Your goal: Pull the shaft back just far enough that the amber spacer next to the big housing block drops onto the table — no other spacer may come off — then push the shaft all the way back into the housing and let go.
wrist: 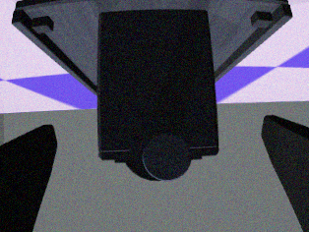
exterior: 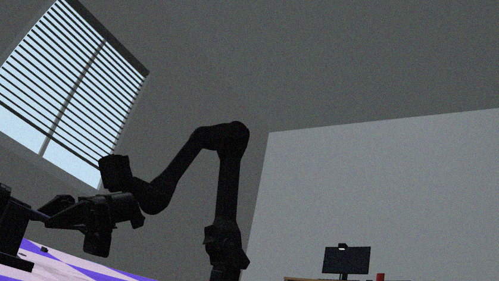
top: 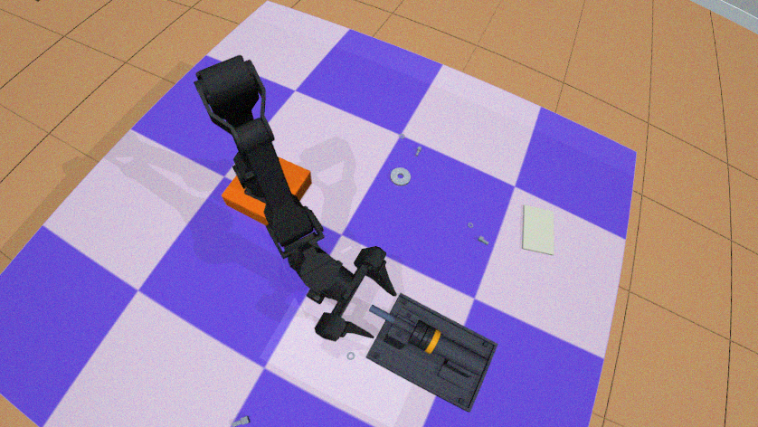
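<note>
My gripper [top: 383, 315] [exterior: 39, 219] [wrist: 160, 131] is open, its fingers on either side of the shaft's free end, with nothing gripped. The blue-grey shaft [top: 379, 312] [exterior: 39, 214] [wrist: 167, 157] sticks out of the near support block [wrist: 157, 79] toward the gripper. The amber spacer [top: 433, 341] is on the shaft line, against the big housing block [top: 460, 348], with dark spacers [top: 421, 334] beside it on the gripper side. The spacers are hidden behind the support block in the wrist view. Their exact number is unclear.
The dark base plate [top: 413, 371] [exterior: 15, 263] carries the assembly. An orange block [top: 294, 175] lies under the arm. A metal disc [top: 400, 175], a pale green plate [top: 538, 231], a small ring [top: 350, 355] and several small bolts and nuts lie on the checkered table.
</note>
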